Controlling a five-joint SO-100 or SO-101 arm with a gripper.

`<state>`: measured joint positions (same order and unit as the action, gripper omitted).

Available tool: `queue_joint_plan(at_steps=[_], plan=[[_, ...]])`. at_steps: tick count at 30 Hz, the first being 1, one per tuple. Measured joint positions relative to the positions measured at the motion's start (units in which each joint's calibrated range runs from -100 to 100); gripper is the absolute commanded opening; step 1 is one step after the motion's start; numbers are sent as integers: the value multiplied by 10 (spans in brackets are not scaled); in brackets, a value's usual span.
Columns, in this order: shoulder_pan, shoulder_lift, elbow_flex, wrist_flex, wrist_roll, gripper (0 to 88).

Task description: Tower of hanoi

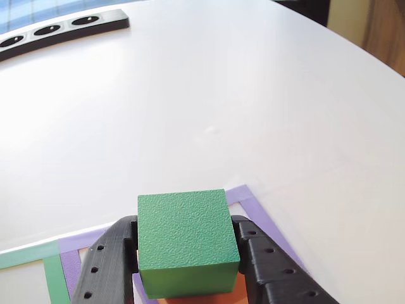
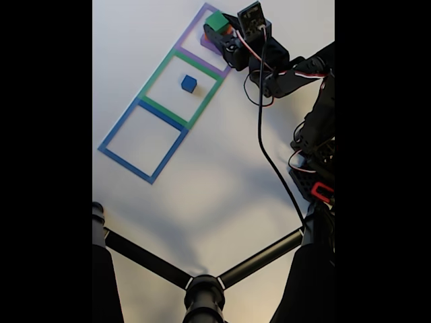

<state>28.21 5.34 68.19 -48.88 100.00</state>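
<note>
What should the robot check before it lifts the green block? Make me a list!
1. Fingers on both sides of the green block: ok. The gripper has a black finger against each side in the other view.
2. Block level in the gripper: ok, its top looks flat.
3. Only the green one gets lifted: cannot tell. The orange block sits right beneath it, and the fingertips are hidden.
4. Green tape square free as a landing spot: not ok, the small blue cube is inside it in the fixed view.
5. Blue tape square free: ok.
6. Cable away from the blocks: ok.
</note>
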Motion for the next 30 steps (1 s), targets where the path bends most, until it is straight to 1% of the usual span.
queue_joint_plan(at_steps=[6,8,11,15,20,25,28,30], plan=[[-5,-18,3,13,0,68],[-14,-54,3,45,0,68],[-25,-127,-3,132,0,67],[-39,-240,-60,315,0,66],[-56,-350,-199,608,0,67],[-108,-391,-363,888,0,66],[-140,-397,-460,1026,0,67],[-156,-398,-515,1096,0,67]])
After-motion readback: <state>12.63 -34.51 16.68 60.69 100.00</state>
